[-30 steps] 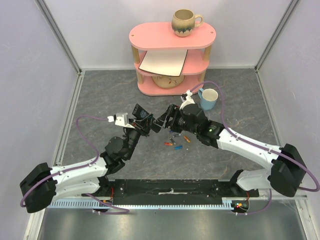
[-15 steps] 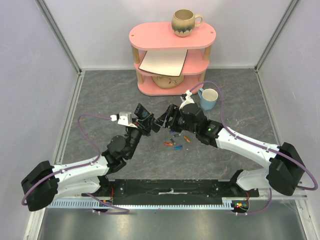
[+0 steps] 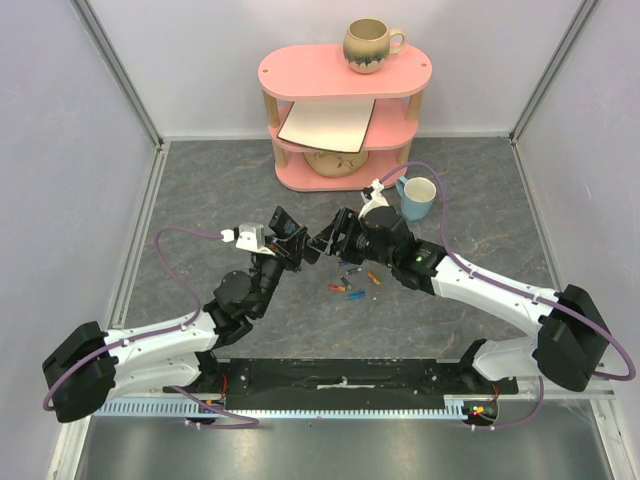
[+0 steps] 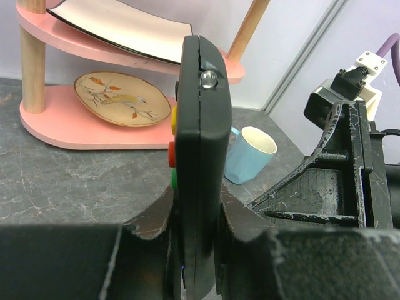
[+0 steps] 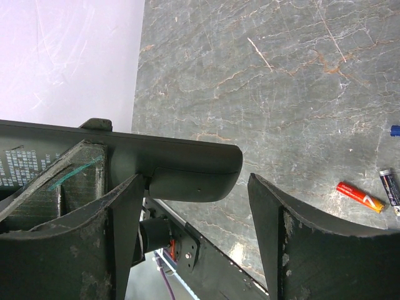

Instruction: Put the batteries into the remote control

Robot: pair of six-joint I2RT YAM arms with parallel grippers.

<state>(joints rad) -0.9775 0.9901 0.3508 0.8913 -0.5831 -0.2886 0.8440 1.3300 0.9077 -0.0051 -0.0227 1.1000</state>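
Top external view: the left gripper (image 3: 291,243) and right gripper (image 3: 328,240) meet above the middle of the table (image 3: 200,190), and the black remote control (image 3: 281,222) is hard to separate from the black fingers around it. The left wrist view shows the remote control (image 4: 200,125) edge-on and upright, clamped between the two fingers (image 4: 156,219) of the left gripper (image 4: 197,215). Its lower end is hidden in the grip, and only slivers of yellow, red and green buttons show along its left edge. The back of the remote is only partly in view, so the state of the battery compartment cannot be told. In the right wrist view, the right gripper (image 5: 195,187) has its jaws apart, and the rounded end of the remote control (image 5: 187,169) lies between them, close against one finger and clear of the other. The batteries (image 3: 350,283) lie loose on the table just below the grippers. A red-orange one (image 5: 360,195) is whole, while two others are cut off at the frame edge. The surface is grey veined stone, enclosed by pale walls (image 3: 60,150). A pink shelf (image 3: 345,70) at the far wall carries a mug (image 3: 370,45), a flat tray (image 3: 327,125) and a dish (image 4: 122,99). A light blue cup (image 3: 418,197) stands beside it.
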